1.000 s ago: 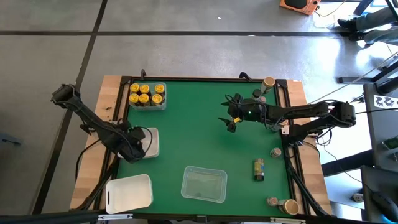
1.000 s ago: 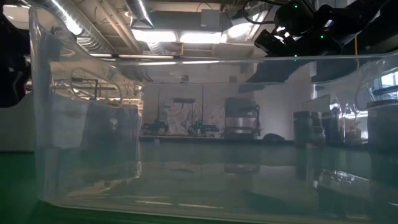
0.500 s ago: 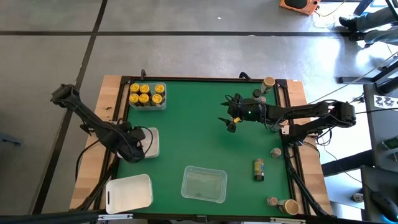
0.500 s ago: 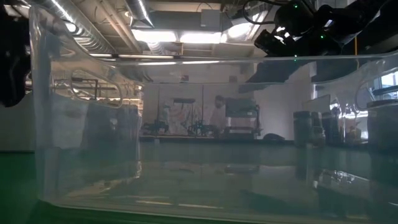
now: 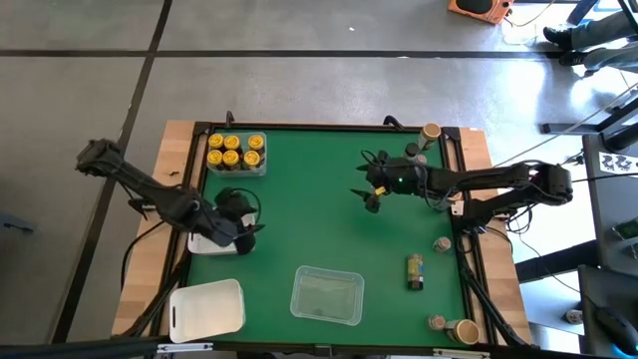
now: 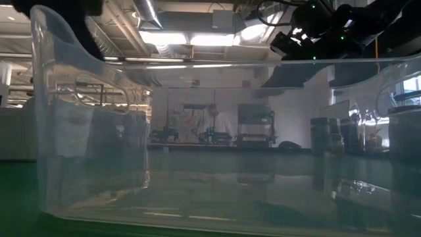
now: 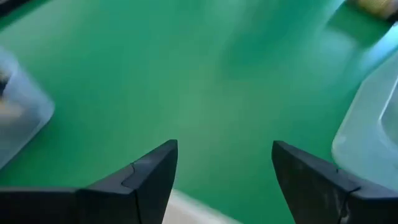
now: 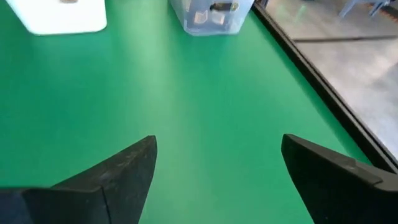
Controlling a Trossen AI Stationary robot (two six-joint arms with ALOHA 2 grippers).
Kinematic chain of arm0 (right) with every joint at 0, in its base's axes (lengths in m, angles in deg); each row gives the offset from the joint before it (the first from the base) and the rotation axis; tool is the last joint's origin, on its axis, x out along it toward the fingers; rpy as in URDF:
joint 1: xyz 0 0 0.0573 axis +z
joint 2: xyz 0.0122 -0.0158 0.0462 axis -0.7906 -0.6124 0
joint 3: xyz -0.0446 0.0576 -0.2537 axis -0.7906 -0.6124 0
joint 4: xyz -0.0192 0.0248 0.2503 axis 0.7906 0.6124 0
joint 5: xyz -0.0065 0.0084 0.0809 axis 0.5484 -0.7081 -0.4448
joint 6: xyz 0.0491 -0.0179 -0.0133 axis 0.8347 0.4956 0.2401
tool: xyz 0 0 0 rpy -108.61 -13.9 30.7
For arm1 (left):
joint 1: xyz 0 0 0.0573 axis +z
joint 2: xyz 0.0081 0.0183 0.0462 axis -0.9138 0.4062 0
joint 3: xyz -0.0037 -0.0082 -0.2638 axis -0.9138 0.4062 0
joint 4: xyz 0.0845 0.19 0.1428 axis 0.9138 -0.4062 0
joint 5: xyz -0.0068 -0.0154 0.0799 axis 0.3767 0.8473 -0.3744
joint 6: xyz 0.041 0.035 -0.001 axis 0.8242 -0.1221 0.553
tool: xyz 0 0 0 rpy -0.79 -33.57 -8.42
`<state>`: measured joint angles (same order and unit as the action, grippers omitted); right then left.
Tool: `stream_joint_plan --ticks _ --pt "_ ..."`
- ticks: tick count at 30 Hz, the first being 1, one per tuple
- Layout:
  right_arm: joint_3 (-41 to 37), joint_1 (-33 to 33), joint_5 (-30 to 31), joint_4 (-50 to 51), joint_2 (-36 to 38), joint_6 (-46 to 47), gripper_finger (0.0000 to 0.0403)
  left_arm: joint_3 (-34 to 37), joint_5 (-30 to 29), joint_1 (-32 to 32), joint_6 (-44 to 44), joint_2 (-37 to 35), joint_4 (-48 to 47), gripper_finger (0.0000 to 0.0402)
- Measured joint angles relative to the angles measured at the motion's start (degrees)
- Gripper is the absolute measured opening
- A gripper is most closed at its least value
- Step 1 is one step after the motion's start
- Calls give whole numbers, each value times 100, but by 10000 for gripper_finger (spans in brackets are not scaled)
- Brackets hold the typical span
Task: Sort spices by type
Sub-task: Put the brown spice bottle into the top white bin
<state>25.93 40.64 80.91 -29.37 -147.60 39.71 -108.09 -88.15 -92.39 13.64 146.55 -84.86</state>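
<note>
Done: yellow-lidded jars (image 5: 235,152) stood grouped in one tray (image 5: 261,169) | Left: loose jars (image 5: 416,270) at the right edge | left gripper (image 5: 246,232), right gripper (image 5: 370,197): both spread, empty

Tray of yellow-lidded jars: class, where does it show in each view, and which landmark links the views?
High view: tray of yellow-lidded jars at the mat's upper-left corner.
Low view: not in it.
Left wrist view: too blurred to tell.
Right wrist view: far ahead across the mat, beside a white tray.
Shared landmark: the green mat.
</note>
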Motion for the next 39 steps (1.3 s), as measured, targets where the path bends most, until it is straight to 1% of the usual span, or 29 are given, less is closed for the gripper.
stream_joint_plan --ticks 2,6,10,14,15,17,19,21,23,25,27,29,33,36,39 --pt "201 0 2 584 130 85 342 148 -11 184 402 78 643 257" --pt "692 53 6 2183 388 410 342 572 -7 528 1348 291 2020 257" --pt "1217 391 189 3688 533 866 342 910 14 881 2407 549 3685 257" --pt "1771 858 587 4985 533 1573 342 1191 36 1248 3529 1005 5567 257" --pt "1896 958 640 5281 533 1769 342 1238 133 1339 3751 1130 5924 257" --pt "2106 1121 694 5896 533 2216 342 1275 443 1503 4043 1404 6326 257" --pt "2275 1211 691 6516 533 2696 342 1284 758 1620 4140 1660 6459 257" --pt "2393 1288 735 6910 533 3108 342 1293 911 1710 4150 1906 6544 257" --pt "2415 1276 921 7211 533 3463 342 1293 920 1761 4155 2099 6574 257" --pt "2415 1228 1249 7451 531 3895 342 1291 924 1804 4184 2263 6631 257" --pt "2415 1053 1585 7680 512 4200 342 1293 924 1830 4209 2337 6613 257" --pt "2415 798 1717 7846 496 4348 342 1290 929 1861 4235 2373 6634 257" --pt "2415 34 1739 7974 426 4191 342 1290 926 1861 4323 2373 6540 257" --pt "2415 -596 1718 7918 313 3608 342 1290 928 1861 4360 2375 6456 257" --pt "2415 -1171 1626 7658 140 2927 342 1288 924 1900 4416 2373 6354 257"
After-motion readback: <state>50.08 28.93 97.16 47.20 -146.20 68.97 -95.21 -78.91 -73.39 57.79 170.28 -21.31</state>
